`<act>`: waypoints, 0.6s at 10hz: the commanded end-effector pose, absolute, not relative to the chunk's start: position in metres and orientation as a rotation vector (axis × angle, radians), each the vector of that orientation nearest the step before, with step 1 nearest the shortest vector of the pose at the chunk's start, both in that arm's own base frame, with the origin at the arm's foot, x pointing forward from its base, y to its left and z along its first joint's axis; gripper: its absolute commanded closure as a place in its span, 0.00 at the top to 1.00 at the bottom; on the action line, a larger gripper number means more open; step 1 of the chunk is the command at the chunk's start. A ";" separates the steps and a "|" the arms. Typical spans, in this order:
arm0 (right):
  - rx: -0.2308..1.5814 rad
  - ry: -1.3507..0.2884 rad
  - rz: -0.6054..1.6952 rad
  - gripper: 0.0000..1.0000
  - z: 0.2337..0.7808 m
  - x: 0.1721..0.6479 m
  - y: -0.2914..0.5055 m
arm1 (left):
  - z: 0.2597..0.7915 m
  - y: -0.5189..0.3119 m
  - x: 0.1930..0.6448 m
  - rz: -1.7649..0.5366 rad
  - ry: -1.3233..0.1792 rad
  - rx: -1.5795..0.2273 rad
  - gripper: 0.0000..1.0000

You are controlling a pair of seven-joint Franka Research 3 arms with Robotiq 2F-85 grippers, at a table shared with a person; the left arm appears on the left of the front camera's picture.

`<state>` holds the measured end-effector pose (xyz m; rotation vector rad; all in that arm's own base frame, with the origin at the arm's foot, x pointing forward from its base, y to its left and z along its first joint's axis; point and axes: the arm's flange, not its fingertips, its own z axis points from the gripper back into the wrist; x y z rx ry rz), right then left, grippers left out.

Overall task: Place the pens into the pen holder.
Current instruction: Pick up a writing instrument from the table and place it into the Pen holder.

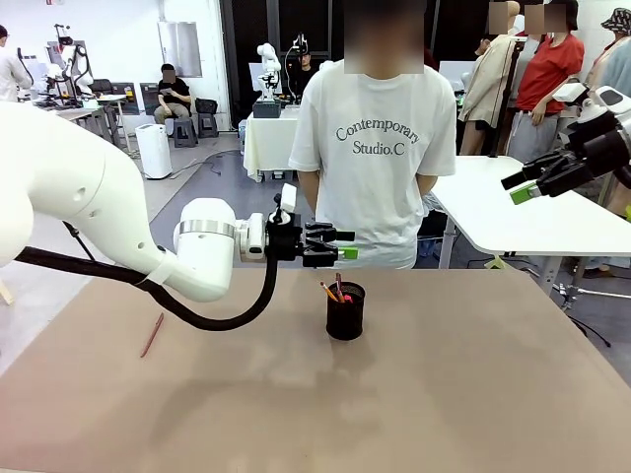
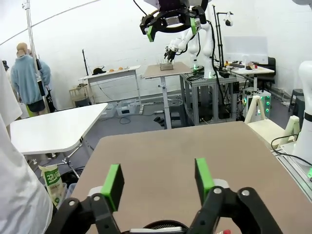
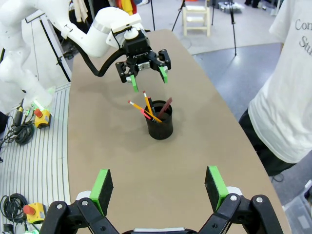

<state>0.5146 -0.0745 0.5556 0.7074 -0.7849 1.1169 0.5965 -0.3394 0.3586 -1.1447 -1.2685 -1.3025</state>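
The black mesh pen holder (image 1: 345,315) (image 3: 160,126) stands near the middle of the brown table with pens (image 1: 333,291) (image 3: 148,109) leaning out of it. One is an orange-yellow pencil-like pen and another a reddish-brown one (image 3: 165,107). A further reddish pen (image 1: 151,335) lies flat at the table's left. My left gripper (image 1: 346,244) (image 2: 158,178) (image 3: 147,78) hovers open just above the holder, nothing between its fingers. The holder's rim (image 2: 158,225) shows below its fingers. My right gripper (image 1: 525,187) (image 3: 159,187) (image 2: 170,25) hangs open and empty, high at the right.
A person in a white T-shirt (image 1: 380,148) stands at the table's far edge, right behind the holder. My left arm's black cable (image 1: 222,320) loops low over the table. A white side table (image 1: 523,212) stands to the right.
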 end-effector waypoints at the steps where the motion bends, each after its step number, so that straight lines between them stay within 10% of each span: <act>1: 0.698 -0.779 1.121 1.00 0.559 0.514 -0.074 | 0.362 -0.335 0.598 -1.322 -1.291 -1.147 1.00; 6: 0.698 -0.779 1.121 1.00 0.559 0.514 -0.074 | 0.360 -0.339 0.597 -1.305 -1.271 -1.144 1.00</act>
